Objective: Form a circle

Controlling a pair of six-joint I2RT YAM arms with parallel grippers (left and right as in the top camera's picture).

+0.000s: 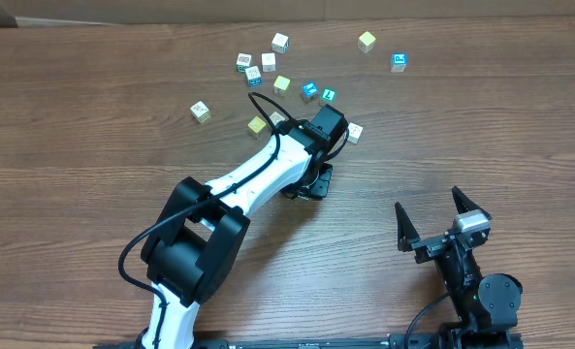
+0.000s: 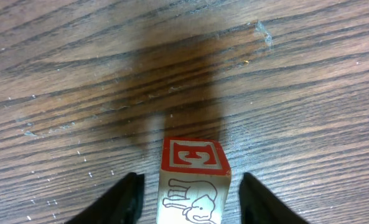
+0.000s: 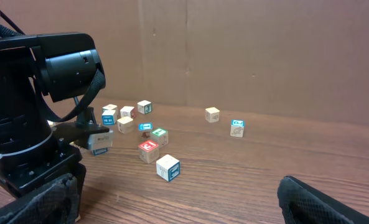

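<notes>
Scuffed wooden table (image 1: pixel 74 116), loose cube clump (image 1: pixel 254 73), brown wall (image 3: pixel 265 56), possibly cardboard

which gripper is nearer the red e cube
Left. The left gripper has its fingers either side of the red E cube, gaps showing; the right gripper is far off to one side.

Scuffed matt wood-grain table (image 2: pixel 78 62); smooth printed wooden cube (image 2: pixel 193 186).
</notes>
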